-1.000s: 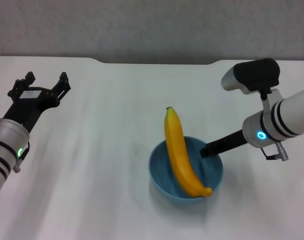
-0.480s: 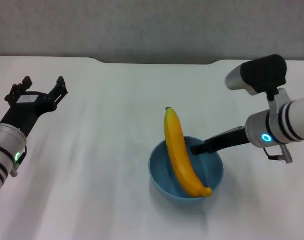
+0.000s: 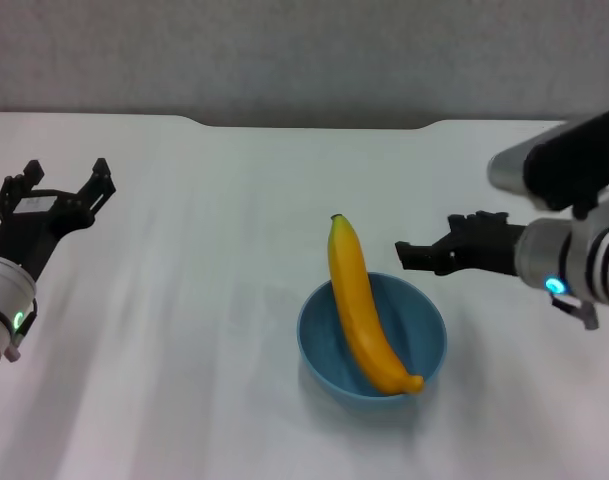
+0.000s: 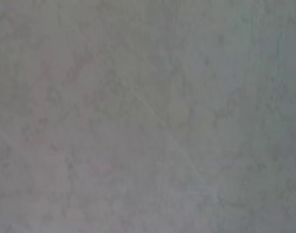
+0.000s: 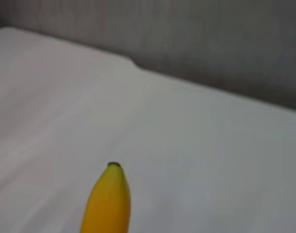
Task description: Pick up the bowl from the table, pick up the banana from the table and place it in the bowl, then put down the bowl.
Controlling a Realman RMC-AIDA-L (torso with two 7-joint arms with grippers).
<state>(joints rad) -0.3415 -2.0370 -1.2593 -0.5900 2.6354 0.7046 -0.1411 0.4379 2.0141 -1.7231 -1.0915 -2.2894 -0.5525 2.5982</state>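
Observation:
The light-blue bowl stands on the white table at centre right. The yellow banana lies in it, its stem tip sticking out over the far rim and its other end resting on the near rim. The banana's stem end also shows in the right wrist view. My right gripper is open and empty. It hovers just above and beyond the bowl's right rim, apart from it. My left gripper is open and empty at the far left, above the table.
The table's far edge has a shallow notch with a grey wall behind it. The left wrist view shows only a plain grey surface.
My right gripper has let go of the bowl's rim, lifted out and drawn back to the right. My left gripper has moved further left. The bowl and banana stay put.

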